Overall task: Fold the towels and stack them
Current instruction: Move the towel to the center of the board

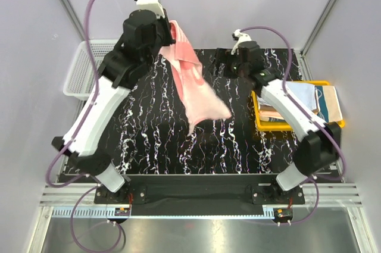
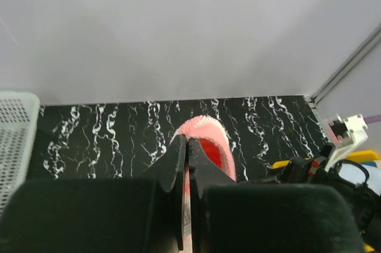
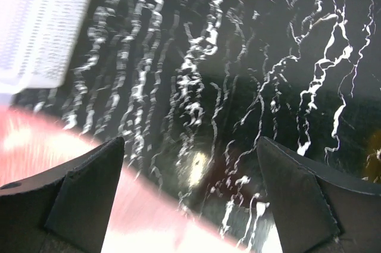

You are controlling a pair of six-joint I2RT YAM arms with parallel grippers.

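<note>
My left gripper (image 1: 168,34) is shut on one edge of a coral pink towel (image 1: 195,83) and holds it high over the black marbled mat (image 1: 149,140). The towel hangs down to the right, its lower end near mid-mat. In the left wrist view the closed fingertips (image 2: 188,143) pinch the pink cloth (image 2: 209,140). My right gripper (image 1: 229,62) is open and empty at the back of the mat, just right of the hanging towel; its view shows blurred pink cloth (image 3: 149,217) below the spread fingers. Folded towels, teal-and-cream (image 1: 324,103), light blue-white (image 1: 300,93) and peach (image 1: 271,113), lie stacked in the yellow tray (image 1: 260,125).
A white mesh basket (image 1: 80,71) stands on the back left corner of the mat; it also shows in the left wrist view (image 2: 15,140) and right wrist view (image 3: 41,21). Grey walls and metal frame posts enclose the back and sides.
</note>
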